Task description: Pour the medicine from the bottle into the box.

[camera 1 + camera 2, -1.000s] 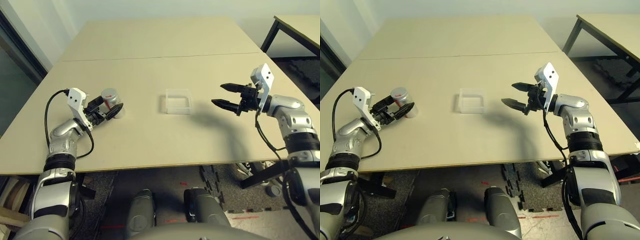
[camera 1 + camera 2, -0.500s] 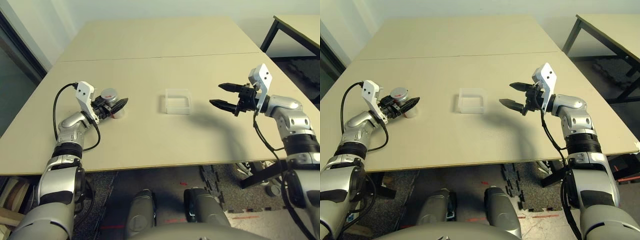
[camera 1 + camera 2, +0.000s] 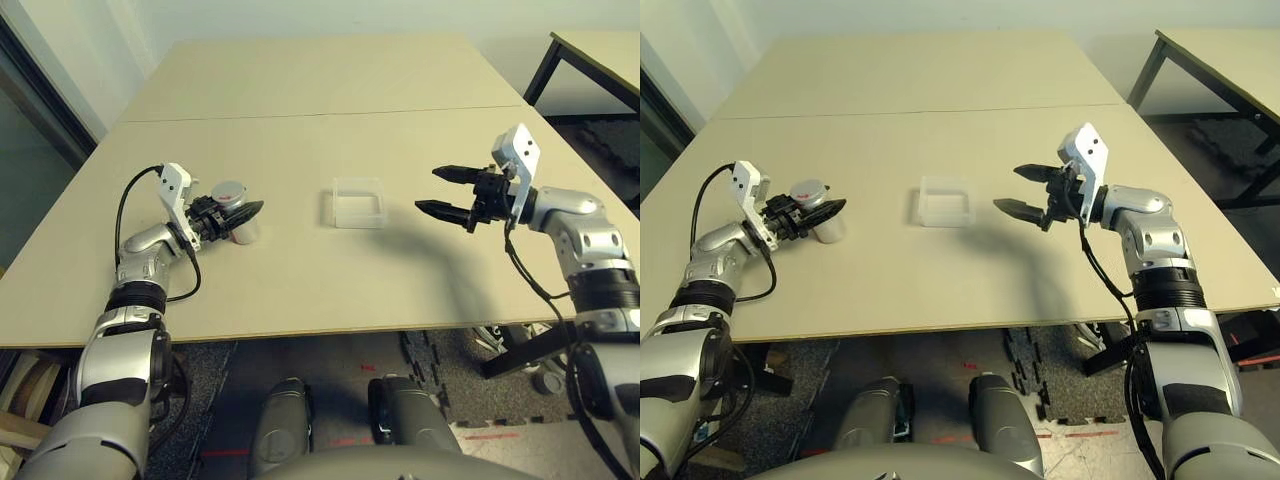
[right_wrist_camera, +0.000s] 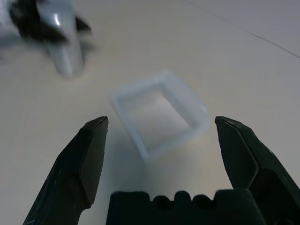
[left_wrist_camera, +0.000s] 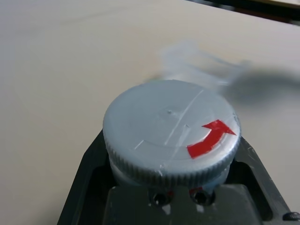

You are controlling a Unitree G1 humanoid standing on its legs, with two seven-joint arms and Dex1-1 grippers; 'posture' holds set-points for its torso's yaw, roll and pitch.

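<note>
Red arrow (image 5: 211, 139) — cap's top (image 5: 164, 122), left wrist view.

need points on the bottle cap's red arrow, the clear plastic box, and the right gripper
red arrow: (image 5: 209, 141) left wrist view, middle of its curved shaft
clear plastic box: (image 3: 358, 222) left eye view, near wall
right gripper: (image 4: 161, 121) right wrist view, midway between its fingertips

You've got the pale table (image 3: 290, 290) out front, and beyond its right edge a second table (image 3: 610, 60) on dark legs
</note>
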